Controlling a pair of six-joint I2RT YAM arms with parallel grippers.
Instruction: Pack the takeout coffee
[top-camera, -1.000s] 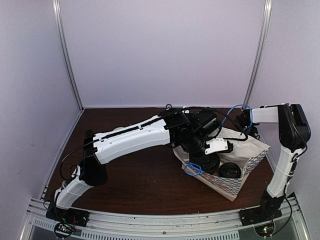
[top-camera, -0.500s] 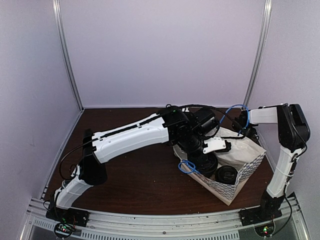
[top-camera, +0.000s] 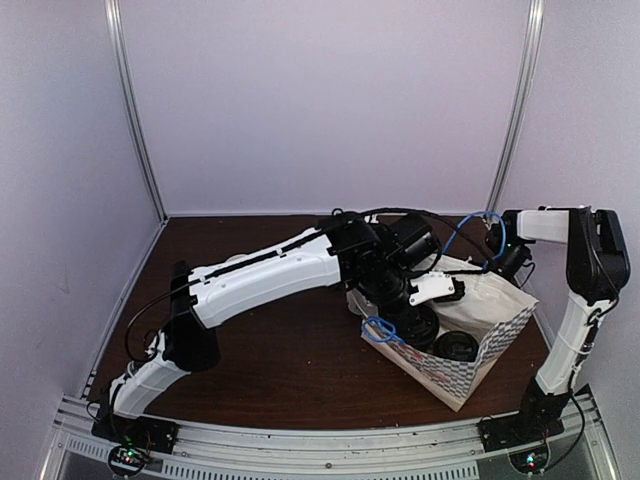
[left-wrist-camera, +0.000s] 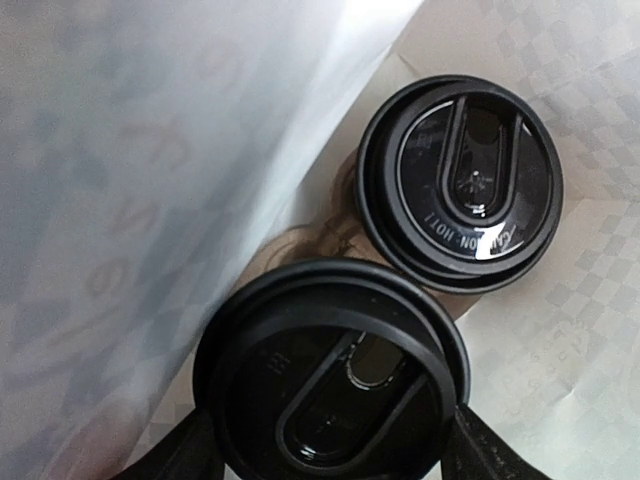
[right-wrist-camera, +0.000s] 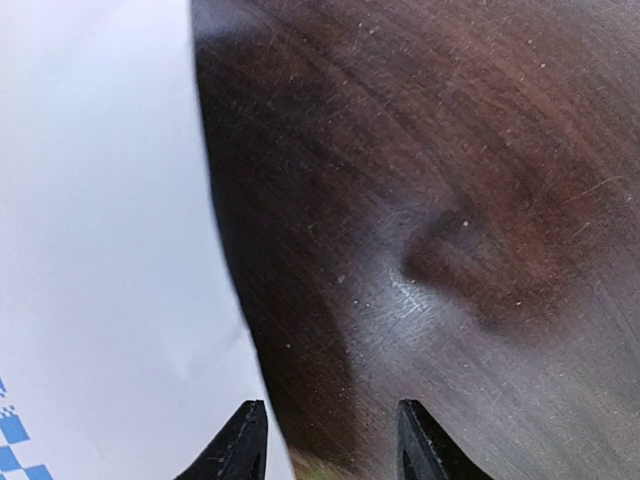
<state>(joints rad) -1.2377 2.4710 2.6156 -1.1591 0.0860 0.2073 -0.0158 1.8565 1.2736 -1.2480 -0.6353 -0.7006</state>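
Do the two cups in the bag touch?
Cannot tell. In the left wrist view the near cup and far cup overlap at the lid rims, hiding any gap.

Bag (top-camera: 455, 375) mouth is crowded. My left arm (top-camera: 270, 275) reaches down into it, with the left gripper (left-wrist-camera: 330, 455) clamped on the near cup (left-wrist-camera: 330, 380). The second cup (left-wrist-camera: 460, 185) stands just beside, lids close together, so no finger fits between them. On the other side the bag's paper leans in tight against the near cup. The only room inside is past the second cup, over checkered paper. Right gripper (right-wrist-camera: 330, 440), jaws apart, is at the bag's outer edge, over bare table (top-camera: 260, 360). The table left of the bag is open for passage.
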